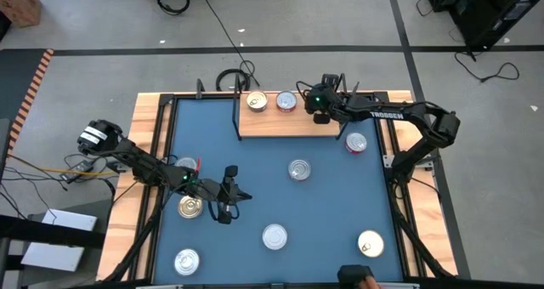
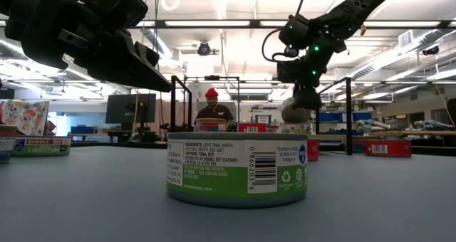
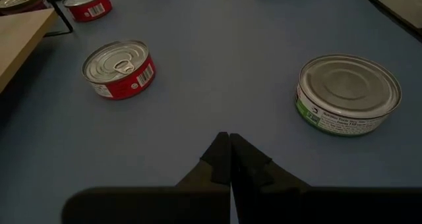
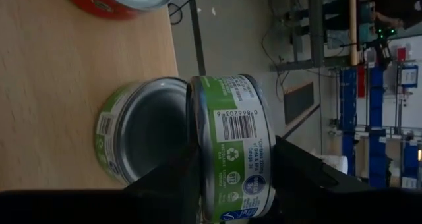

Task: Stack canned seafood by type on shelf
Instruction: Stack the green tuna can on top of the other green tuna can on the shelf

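The shelf (image 1: 289,126) stands at the table's far edge, with a gold-lidded tin (image 1: 257,101) and a red-sided tin (image 1: 286,101) on its board. My right gripper (image 1: 320,110) is over the shelf's right part, shut on a green-labelled tin (image 4: 231,141). That tin is right above another green-labelled tin (image 4: 135,128), which stands on the board. My left gripper (image 1: 229,195) hovers shut over the table's left middle, touching nothing. A red-sided tin (image 3: 119,69) and a silver-lidded green tin (image 3: 347,94) stand on the table ahead of it. My right gripper pinches the green-labelled tin between its two fingers, one finger (image 4: 175,181) under its bottom face and the other (image 4: 300,174) on its lid. The fingers slant down from the table's right. The tin sits level over the shelf tin's top (image 4: 158,125); whether they touch, I cannot tell.
More tins stand loose on the blue table: gold-lidded ones (image 1: 190,206) (image 1: 370,243), silver-lidded ones (image 1: 186,261) (image 1: 274,235) (image 1: 298,169) and a red-sided one (image 1: 356,142). A person (image 2: 212,110) is seen beyond the table, and a hand (image 1: 364,280) at the near edge.
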